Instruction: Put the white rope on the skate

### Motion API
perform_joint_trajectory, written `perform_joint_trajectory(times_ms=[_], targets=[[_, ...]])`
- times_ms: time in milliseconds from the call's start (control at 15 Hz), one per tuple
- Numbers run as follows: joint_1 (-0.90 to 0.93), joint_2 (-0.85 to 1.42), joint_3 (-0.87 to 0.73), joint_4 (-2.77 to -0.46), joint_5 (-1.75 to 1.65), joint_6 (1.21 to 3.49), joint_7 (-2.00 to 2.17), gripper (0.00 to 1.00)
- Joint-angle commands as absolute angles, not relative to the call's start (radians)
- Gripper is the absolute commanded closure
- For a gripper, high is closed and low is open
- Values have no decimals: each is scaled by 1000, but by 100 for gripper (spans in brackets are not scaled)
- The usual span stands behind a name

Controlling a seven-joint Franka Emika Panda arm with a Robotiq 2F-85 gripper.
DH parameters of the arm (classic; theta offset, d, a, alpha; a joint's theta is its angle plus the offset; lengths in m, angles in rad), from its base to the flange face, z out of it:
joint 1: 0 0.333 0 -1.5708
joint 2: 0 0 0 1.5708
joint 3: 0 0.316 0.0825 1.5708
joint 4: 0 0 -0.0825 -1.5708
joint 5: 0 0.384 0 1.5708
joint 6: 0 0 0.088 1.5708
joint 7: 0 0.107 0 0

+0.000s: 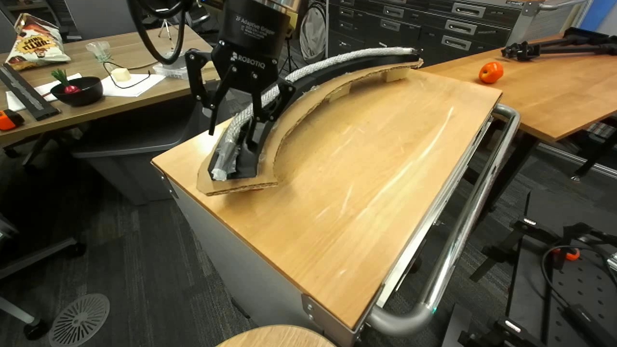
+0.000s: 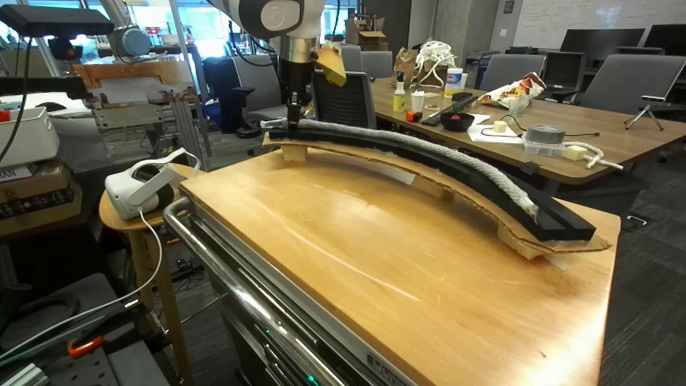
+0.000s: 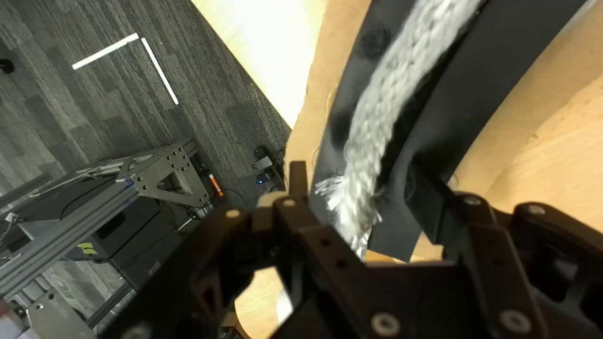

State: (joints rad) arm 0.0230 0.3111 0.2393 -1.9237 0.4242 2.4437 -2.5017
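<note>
The white rope (image 1: 315,67) stretches along the black curved skate (image 1: 253,166); both follow the same arc in both exterior views. One rope end (image 2: 528,206) stops short of the skate's blunt end (image 2: 568,228). Over the opposite end stands my gripper (image 1: 231,137), pointing down. In the wrist view the rope's frayed end (image 3: 355,202) lies between the spread fingers of the gripper (image 3: 358,188), with gaps on both sides. The right finger (image 3: 424,202) is at the skate surface; contact is unclear. A dark groove shows beside the rope (image 3: 391,89), which sits partly over it.
Under the skate is a cardboard sheet (image 2: 370,155), raised on small blocks (image 2: 295,154) above the wooden tabletop (image 1: 366,168). A chrome rail (image 1: 462,241) runs along one side of the cart. Another table (image 1: 554,82) with an orange fruit (image 1: 491,72) adjoins it.
</note>
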Motion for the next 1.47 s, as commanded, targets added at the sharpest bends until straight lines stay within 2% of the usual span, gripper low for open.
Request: perform_joint_trajectory(times_ms=[0,67,133,267,533,600,667,933,1267,1400], targets=[[28,271,229,-1944,386,2447,-2458,14],[31,268,223,-1947,368,2456,-2447,5],[32,268,220,-1946,353,2455,-2439,1],[38,266,208,-1944,299,2458,-2411,0],[81,249,141,-1920,-23,2364,-2281,0],[88,254,130,-1904,-92,2334,-2242,9],[94,260,124,-1890,-147,2305,-2215,27],[101,284,130,-1833,-249,2209,-2169,60],[95,284,139,-1782,-223,2183,-2148,98],[97,291,138,-1765,-229,2187,-2133,100]])
